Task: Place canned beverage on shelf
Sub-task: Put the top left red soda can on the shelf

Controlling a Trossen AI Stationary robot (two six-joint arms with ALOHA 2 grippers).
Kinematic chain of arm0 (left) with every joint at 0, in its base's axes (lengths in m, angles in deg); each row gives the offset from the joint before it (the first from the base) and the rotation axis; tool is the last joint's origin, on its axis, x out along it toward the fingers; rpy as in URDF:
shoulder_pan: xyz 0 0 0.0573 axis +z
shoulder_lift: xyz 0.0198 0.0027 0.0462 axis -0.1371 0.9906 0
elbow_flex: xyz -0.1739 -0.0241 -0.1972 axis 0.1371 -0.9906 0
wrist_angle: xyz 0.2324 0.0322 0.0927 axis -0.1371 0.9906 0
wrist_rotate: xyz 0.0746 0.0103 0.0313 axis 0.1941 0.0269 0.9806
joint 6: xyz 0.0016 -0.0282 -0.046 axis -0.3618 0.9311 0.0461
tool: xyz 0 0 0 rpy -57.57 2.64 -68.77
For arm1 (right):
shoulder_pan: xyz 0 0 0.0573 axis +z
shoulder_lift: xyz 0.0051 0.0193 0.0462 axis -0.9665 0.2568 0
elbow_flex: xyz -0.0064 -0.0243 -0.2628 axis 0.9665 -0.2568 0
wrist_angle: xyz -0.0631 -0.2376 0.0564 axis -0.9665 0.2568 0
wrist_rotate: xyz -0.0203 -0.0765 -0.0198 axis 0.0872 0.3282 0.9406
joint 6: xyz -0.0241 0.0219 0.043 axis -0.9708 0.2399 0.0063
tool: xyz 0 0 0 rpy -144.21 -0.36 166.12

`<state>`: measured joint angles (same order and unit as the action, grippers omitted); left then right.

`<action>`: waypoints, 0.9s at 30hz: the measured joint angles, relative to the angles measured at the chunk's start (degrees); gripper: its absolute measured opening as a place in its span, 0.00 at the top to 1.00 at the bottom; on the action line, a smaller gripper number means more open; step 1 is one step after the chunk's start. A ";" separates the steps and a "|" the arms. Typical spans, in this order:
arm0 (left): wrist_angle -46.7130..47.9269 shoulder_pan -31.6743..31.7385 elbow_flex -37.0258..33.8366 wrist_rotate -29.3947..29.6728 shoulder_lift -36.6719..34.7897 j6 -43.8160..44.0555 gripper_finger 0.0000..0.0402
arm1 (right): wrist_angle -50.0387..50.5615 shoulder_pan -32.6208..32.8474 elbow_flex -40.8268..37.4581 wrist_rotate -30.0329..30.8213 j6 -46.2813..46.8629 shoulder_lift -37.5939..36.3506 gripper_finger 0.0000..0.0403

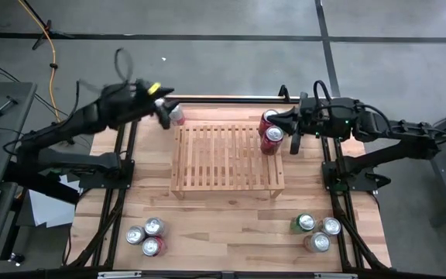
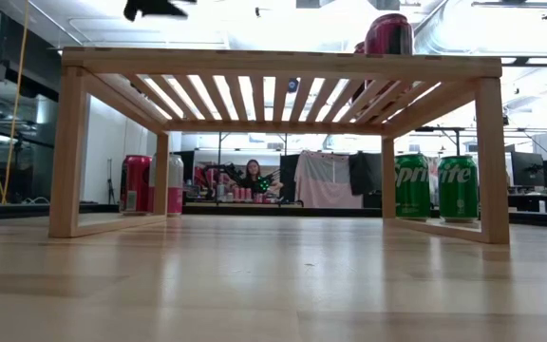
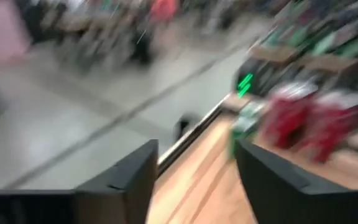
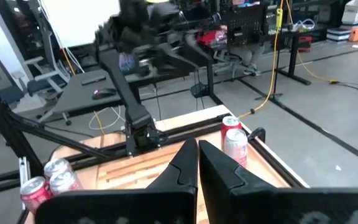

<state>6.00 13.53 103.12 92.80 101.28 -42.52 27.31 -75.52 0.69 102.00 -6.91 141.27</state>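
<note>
The light wooden slatted shelf (image 1: 227, 159) (image 2: 283, 65) stands mid-table. Two red cans (image 1: 272, 139) (image 1: 269, 118) (image 2: 387, 33) stand upright on its far right part. A pink-and-silver can (image 1: 176, 116) (image 4: 236, 148) stands upright by the shelf's far left corner, with a red can (image 4: 230, 122) just to its left. My left gripper (image 1: 163, 115) (image 3: 197, 168) hovers blurred beside that can, open, with nothing between its fingers. My right gripper (image 1: 291, 128) (image 4: 197, 155) is shut and empty, just right of the two red cans.
Three cans (image 1: 145, 236) stand grouped near the table's front left. Three more, one of them green (image 1: 314, 231), stand at the front right. The shelf's near and left slats are bare. A black rail (image 1: 223, 99) runs along the table's far edge.
</note>
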 joint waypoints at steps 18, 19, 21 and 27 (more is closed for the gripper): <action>45.50 30.70 23.78 -4.89 36.88 12.15 0.16 | 7.14 0.00 0.00 -0.03 1.49 0.00 1.00; 45.47 31.56 23.78 -6.71 37.65 12.67 0.16 | 7.58 0.00 0.00 -0.05 1.49 0.00 1.00; 45.26 32.84 23.78 -9.57 38.74 13.92 0.16 | 8.15 0.00 0.00 -0.04 1.49 0.00 1.00; 45.50 35.99 23.78 -11.52 41.25 15.99 0.16 | 9.15 0.00 0.00 -0.03 1.47 0.00 1.00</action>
<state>51.50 49.52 126.89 81.28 142.53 -26.53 36.45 -75.52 0.69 101.97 -5.44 141.27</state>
